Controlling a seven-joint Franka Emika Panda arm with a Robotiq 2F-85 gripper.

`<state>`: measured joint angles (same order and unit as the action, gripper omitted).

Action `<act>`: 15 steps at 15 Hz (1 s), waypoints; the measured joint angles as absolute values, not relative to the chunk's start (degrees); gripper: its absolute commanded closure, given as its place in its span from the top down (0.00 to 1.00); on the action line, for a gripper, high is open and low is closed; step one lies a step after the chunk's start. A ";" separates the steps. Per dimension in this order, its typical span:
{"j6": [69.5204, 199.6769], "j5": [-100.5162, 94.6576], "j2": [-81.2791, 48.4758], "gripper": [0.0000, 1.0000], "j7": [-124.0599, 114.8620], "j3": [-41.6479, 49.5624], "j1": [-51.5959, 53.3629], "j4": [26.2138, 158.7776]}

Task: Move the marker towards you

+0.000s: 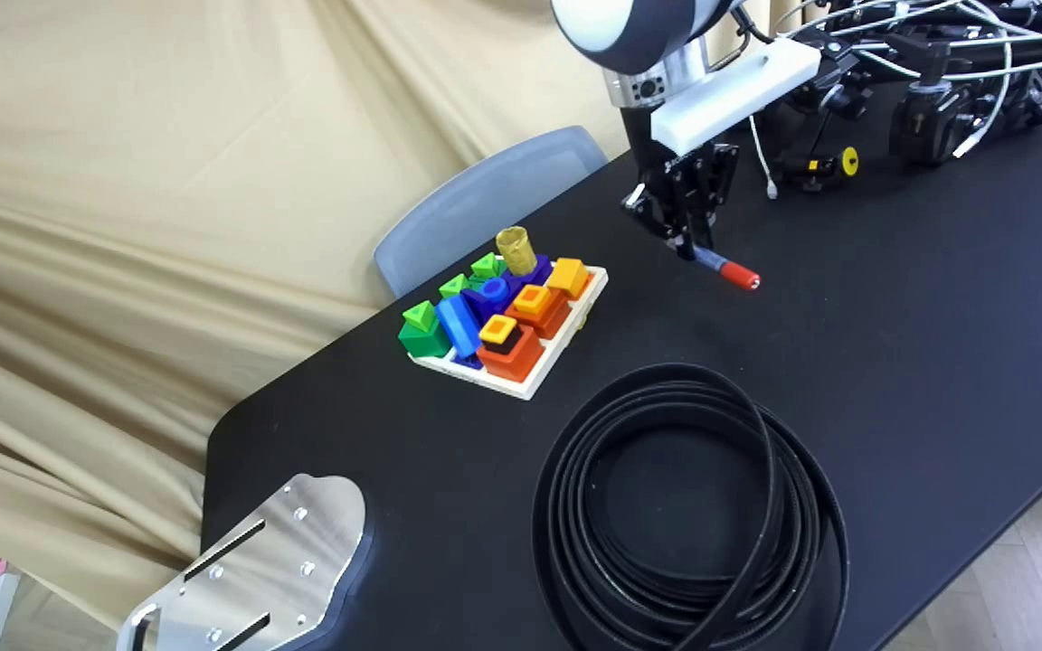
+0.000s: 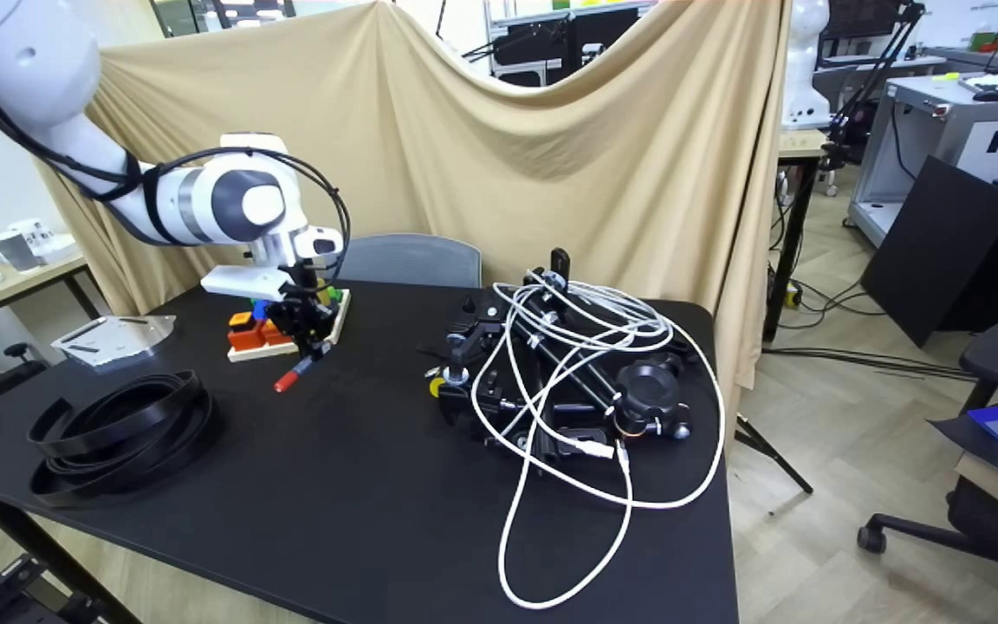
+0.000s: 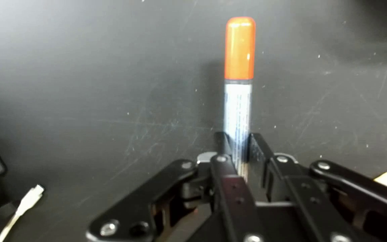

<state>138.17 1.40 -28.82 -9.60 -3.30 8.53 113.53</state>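
Robotiq gripper (image 3: 238,140), with the block-filled shape-sorting board (image 1: 525,383) to its left in an exterior view, is clamped on the barrel of the red-capped marker (image 1: 727,268), which slants out to its lower right. Grasping looks done; carrying the marker towards "you" and letting go seem left, though I cannot tell whether it clears the black table (image 1: 847,380) beneath.

Marker (image 3: 238,97) in gripper (image 3: 238,136) nr block tray (image 1: 529,385), coil (image 1: 566,506) on tbl (image 1: 892,316), chair (image 1: 485,203) behind
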 measured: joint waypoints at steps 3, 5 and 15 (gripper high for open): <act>140.38 2.13 -24.85 0.05 -11.43 -3.32 8.83 120.22; 142.96 2.50 -22.86 0.05 -12.67 -3.30 8.84 124.66; 154.05 6.17 -20.99 0.46 -15.46 -2.26 7.72 135.97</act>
<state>154.05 6.17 -20.99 -15.46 -2.26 7.72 135.97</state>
